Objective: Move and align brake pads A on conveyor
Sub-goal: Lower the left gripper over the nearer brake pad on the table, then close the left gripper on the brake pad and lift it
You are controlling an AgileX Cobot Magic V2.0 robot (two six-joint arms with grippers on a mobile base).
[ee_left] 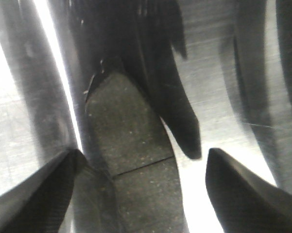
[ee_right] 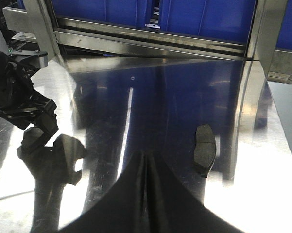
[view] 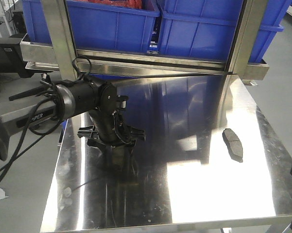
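Left gripper (ee_left: 143, 154): jaws wide, straddling a brake pad (ee_left: 128, 141) on steel table (view: 184, 189).
Right gripper (ee_right: 145, 158): we see jaws together, empty.

The left arm (view: 36, 115) reaches in over the surface's left edge. Its wrist (view: 90, 97) is bent so that the left pincer (view: 112, 141) points straight down, low over the surface, jaws spread wide. The right pincer (ee_right: 146, 167), fingers pressed together, points level toward the back edge.
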